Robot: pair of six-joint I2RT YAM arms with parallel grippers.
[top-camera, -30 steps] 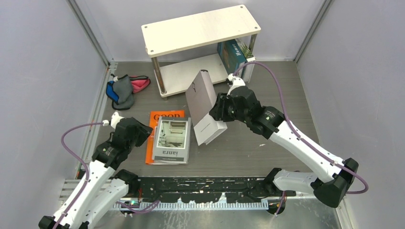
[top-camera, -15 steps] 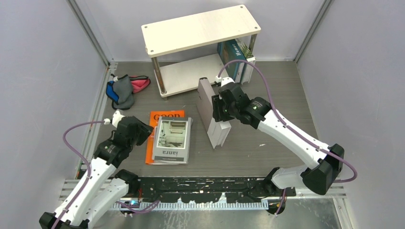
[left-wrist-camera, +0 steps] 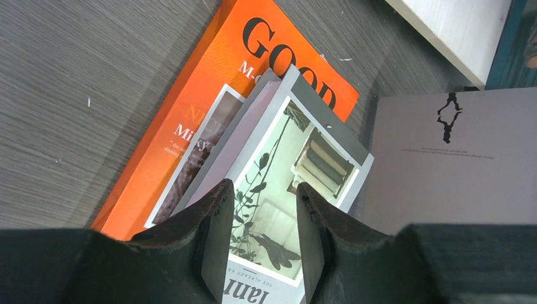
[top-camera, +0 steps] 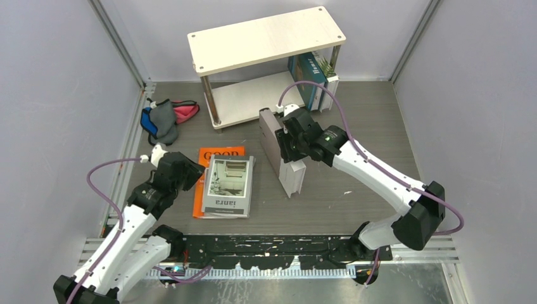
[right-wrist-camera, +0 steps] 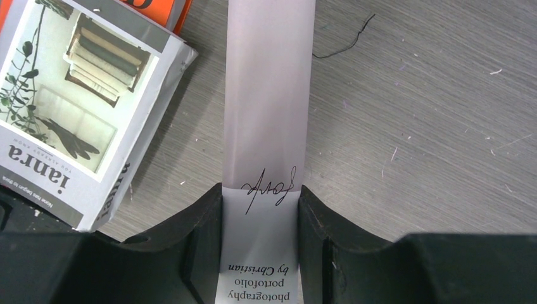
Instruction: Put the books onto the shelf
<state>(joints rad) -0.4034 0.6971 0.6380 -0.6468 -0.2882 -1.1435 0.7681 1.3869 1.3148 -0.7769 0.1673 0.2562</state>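
On the grey wood-grain table [top-camera: 354, 190], the right gripper [right-wrist-camera: 261, 209] clamps a grey-brown, white-spined book [top-camera: 271, 136] standing on edge before the cream two-tier shelf [top-camera: 266, 38]. The left gripper [left-wrist-camera: 261, 196] hangs part-spread and empty over a grey photo-cover book [top-camera: 227, 183] lying on an orange book [top-camera: 221, 154].

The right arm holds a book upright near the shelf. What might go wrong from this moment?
The right gripper pinches the grey-brown book only near its spine, so it may swing or slip. Going onto the shelf, the book may catch the top board or knock the teal book standing at the right end. The photo-cover book lies on the orange book; the left gripper may drag both.
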